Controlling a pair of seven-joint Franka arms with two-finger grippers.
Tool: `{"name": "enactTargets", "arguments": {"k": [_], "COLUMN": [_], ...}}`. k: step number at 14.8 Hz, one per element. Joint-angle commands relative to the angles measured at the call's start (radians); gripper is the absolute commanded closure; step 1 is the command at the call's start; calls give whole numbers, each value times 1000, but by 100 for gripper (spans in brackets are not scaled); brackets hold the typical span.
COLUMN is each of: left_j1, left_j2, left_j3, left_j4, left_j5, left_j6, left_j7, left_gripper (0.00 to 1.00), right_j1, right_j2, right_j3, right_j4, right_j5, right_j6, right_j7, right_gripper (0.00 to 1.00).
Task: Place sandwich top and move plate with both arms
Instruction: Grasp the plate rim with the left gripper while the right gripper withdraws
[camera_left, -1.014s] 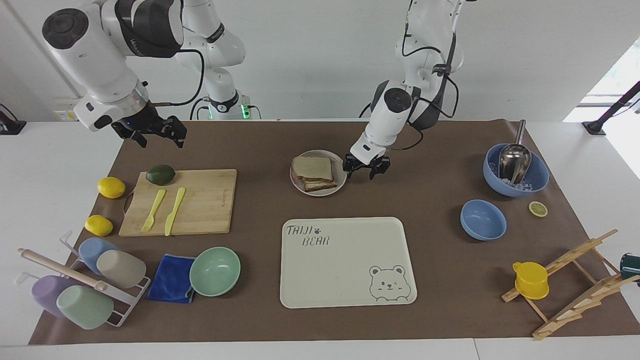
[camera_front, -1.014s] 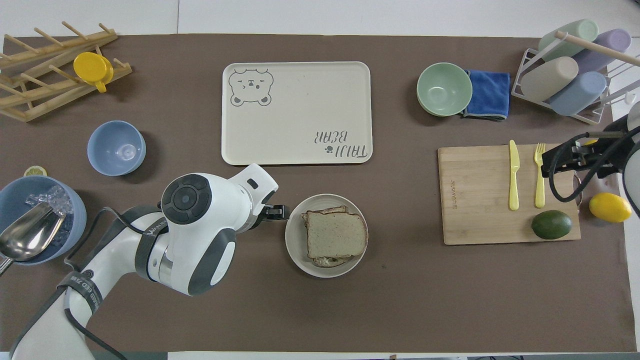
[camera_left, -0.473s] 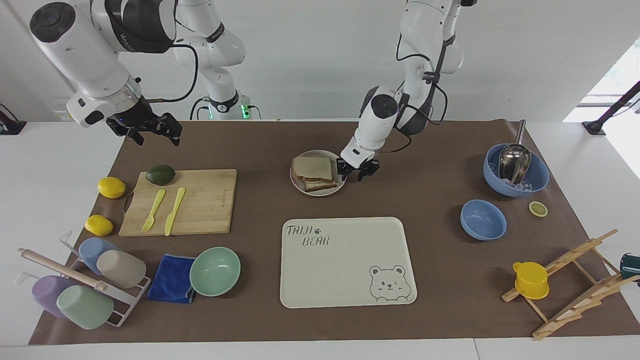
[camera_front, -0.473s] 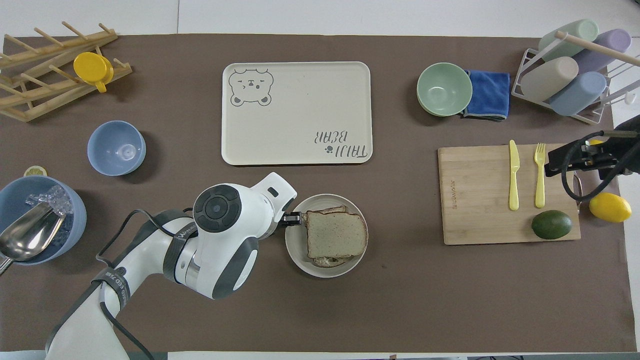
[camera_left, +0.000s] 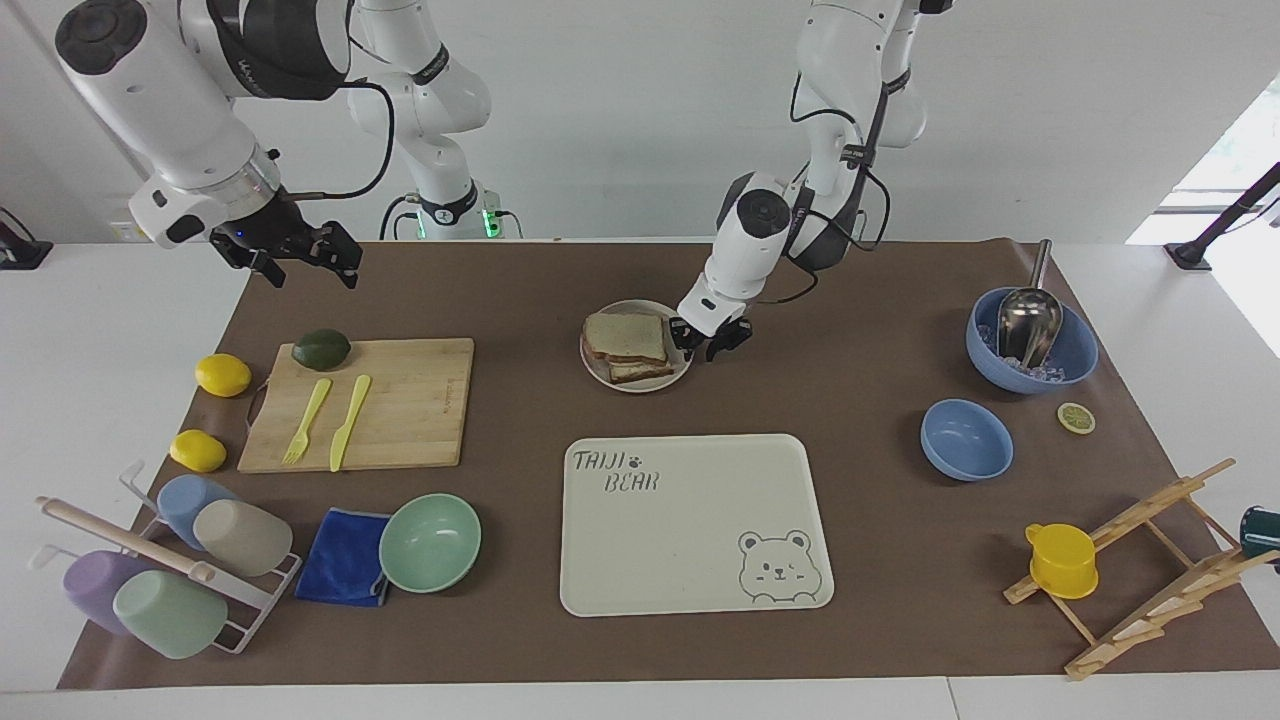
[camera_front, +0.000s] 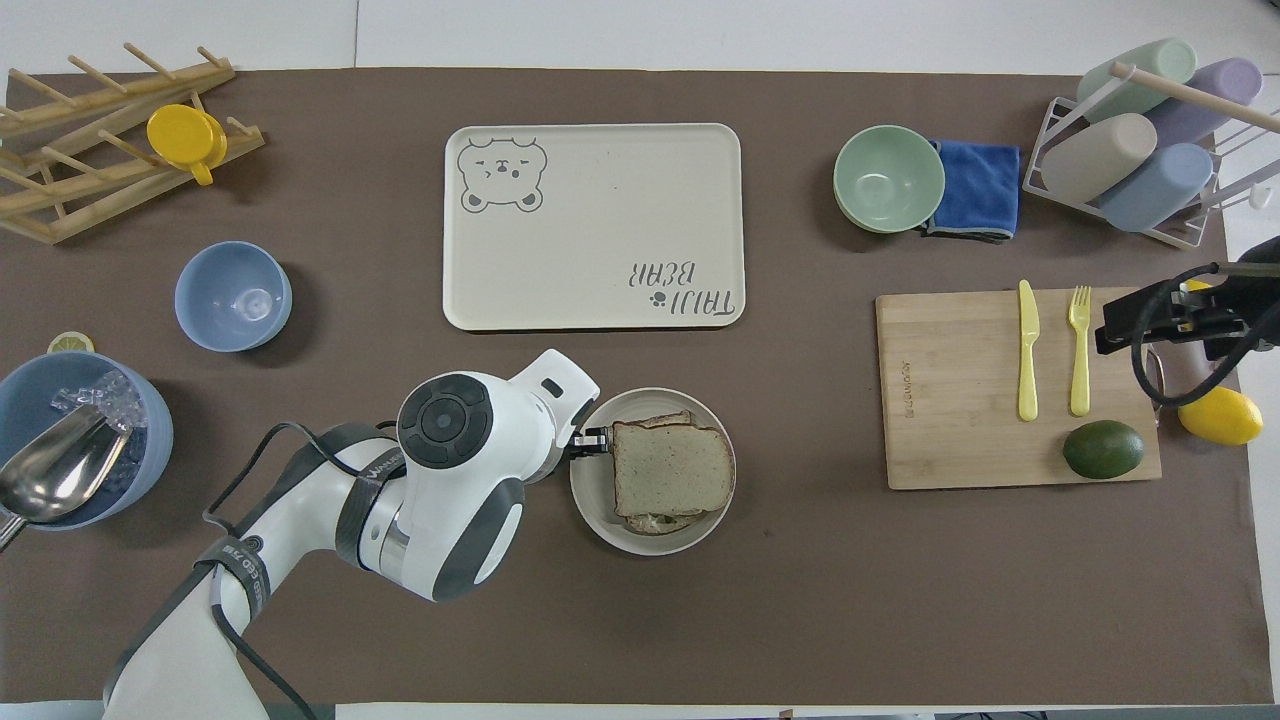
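Top slice (camera_left: 625, 336) sits on the stack in the plate (camera_left: 680, 371), mid-surface, nearer my bases than the tray (camera_left: 690, 520). My left tool (camera_left: 703, 341) is down at the plate's rim on the left arm's side; I cannot tell whether its fingers have closed on the rim. My right tool (camera_left: 300, 255) hangs open above the board's (camera_left: 400, 400) corner, waiting. Risk as I judge it: a one-sided pinch tips the plate, the slice slides off; a shallow bite lets the rim slip.
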Motion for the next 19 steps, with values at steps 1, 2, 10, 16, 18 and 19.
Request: {"name": "enactTargets", "arguments": {"k": [1, 2, 10, 16, 18, 19], "left_j1": [-26, -28, -12, 37, 70, 86], "left_j2": [-8, -9, -15, -35, -35, -32], "left_j3": [14, 16, 14, 16, 16, 17], "left_j4": [-22, -22, -5, 102, 151, 182], "left_j5": [-13, -13, -11, -43, -60, -75], "left_j6": [25, 25, 13, -138, -194, -221], "left_j7": [-11, -10, -2, 5, 13, 19], "left_gripper": [82, 88, 100, 100, 100, 100], "right_j1": [-3, -3, -3, -3, -3, -3], "right_j2": [-21, -19, -19, -21, -22, -22], "right_j3": [-6, -6, -6, -6, -6, -6], "right_j4": [-16, -16, -16, -16, -16, -16], "right_j5": [25, 23, 23, 25, 25, 25], "right_j6": [-6, -6, -6, -6, -6, -6], "right_j7": [-17, -17, -17, -17, -17, -17], "right_gripper": [0, 0, 0, 0, 0, 0]}}
